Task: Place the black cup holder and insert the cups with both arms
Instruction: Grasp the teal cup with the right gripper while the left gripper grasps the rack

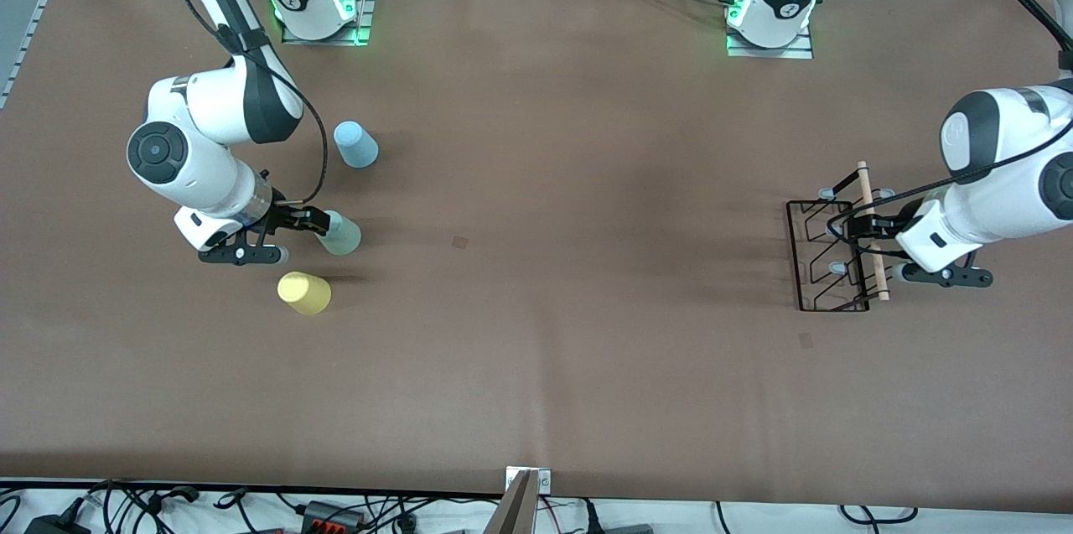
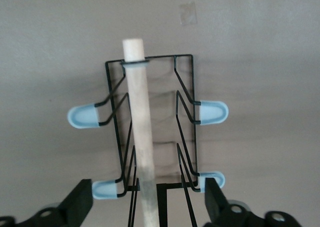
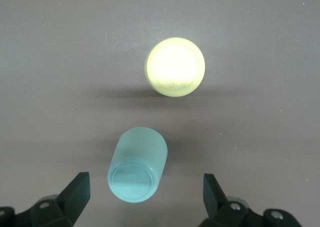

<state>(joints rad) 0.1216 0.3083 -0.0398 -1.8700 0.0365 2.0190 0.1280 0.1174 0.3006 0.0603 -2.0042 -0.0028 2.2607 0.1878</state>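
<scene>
1. The left tool [image 1: 872,225], at the right edge of the front frame, hangs over the rack [image 1: 830,256] with its fingers [image 2: 80,203] spread wide on either side of the rod [image 1: 872,232], not touching it.
2. The rack sits on the brown surface [image 1: 570,182] at the left arm's end. Its rod runs top to bottom in the front frame, the long axis pointing from the robots' side toward the front camera.
3. The pegs [image 2: 85,117] stick out sideways from the wire frame, two pairs visible at the left wrist.
4. The right tool [image 1: 289,234], at middle left of the front frame, has its fingers [image 3: 77,194] apart, flanking the green cup [image 1: 339,234] without contact.
5. The green cup stands upside down, base up.
6. The yellow cup [image 1: 304,292], also base up, is nearer the front camera than the green one.
7. The blue cup [image 1: 355,144] stands base up too, farther from that camera, upper left of the frame.
</scene>
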